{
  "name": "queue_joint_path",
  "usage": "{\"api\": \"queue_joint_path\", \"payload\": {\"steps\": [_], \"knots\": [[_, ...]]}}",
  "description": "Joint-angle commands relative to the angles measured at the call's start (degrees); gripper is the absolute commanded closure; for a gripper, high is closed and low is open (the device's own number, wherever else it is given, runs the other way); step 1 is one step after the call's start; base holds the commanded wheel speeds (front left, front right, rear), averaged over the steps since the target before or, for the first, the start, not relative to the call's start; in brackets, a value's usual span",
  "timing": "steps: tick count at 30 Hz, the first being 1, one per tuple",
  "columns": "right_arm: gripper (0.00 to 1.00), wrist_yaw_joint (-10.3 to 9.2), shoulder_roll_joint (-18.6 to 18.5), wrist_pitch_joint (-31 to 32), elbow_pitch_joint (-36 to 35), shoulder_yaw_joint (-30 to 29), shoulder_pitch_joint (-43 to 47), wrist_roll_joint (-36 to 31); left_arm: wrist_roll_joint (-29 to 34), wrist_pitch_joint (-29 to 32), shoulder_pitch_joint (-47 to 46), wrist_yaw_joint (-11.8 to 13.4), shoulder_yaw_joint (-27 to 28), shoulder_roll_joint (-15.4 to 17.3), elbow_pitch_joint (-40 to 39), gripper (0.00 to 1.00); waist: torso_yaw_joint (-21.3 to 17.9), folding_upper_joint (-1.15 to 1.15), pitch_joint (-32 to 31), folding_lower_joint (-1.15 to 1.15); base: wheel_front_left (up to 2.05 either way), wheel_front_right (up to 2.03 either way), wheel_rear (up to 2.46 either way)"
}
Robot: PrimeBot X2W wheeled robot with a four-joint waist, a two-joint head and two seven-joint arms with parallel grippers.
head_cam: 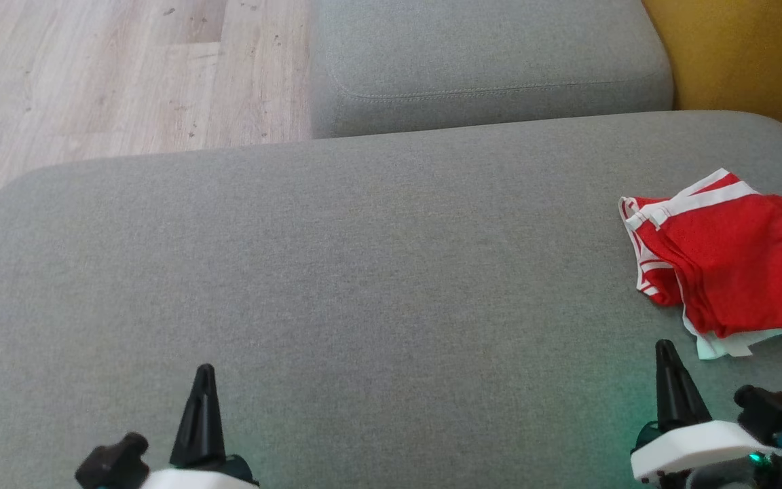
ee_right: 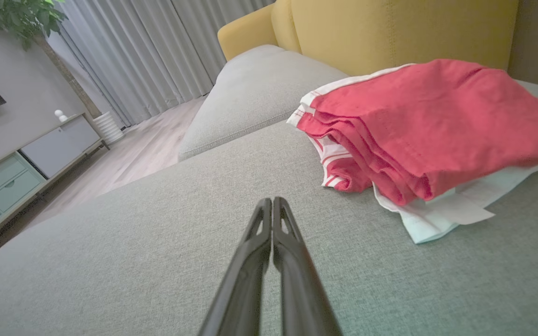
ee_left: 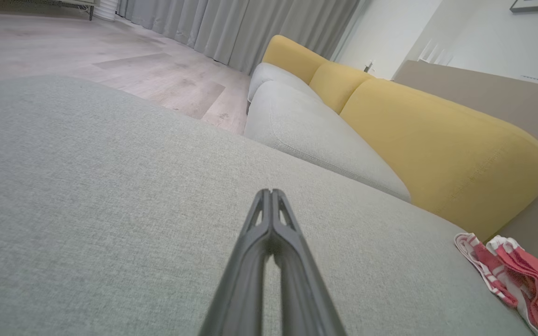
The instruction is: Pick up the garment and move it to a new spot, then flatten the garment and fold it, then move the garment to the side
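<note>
A red garment [head_cam: 727,261] with white trim lies folded in a stack at the right side of the grey sofa cushion [head_cam: 337,272]. The right wrist view has the garment [ee_right: 432,126] just ahead and to the right, a white layer poking out beneath the red ones. In the left wrist view the garment [ee_left: 514,275] sits far off at the lower right. My right gripper [head_cam: 662,350] hovers low, a short way in front of the garment, shut with nothing in it. My left gripper [head_cam: 204,373] is shut and empty near the cushion's front left.
A second grey cushion [head_cam: 486,61] adjoins at the back. A yellow backrest [head_cam: 751,54] rises on the right behind the garment. Wooden floor [head_cam: 92,75] lies beyond the cushion's far left edge. A low cabinet [ee_right: 21,163] and grey curtains [ee_right: 147,51] stand farther off.
</note>
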Motion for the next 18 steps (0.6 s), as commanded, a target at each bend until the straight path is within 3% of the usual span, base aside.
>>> {"api": "queue_joint_path", "payload": {"steps": [1,18], "knots": [[1.00,-0.01,-0.1,0.3,-2.3,-0.3,-3.2,2.1,-1.8,0.3,-3.3,-0.3,1.5,0.3,-1.7,1.00,0.0,0.00,0.0,0.00,0.00,0.00,0.00],[1.00,-0.01,-0.1,3.0,-3.1,-1.2,-4.0,12.7,-11.4,2.8,-4.5,-0.6,3.3,0.5,-1.5,1.00,-0.1,0.00,0.4,0.00,0.00,0.00,0.00]]}}
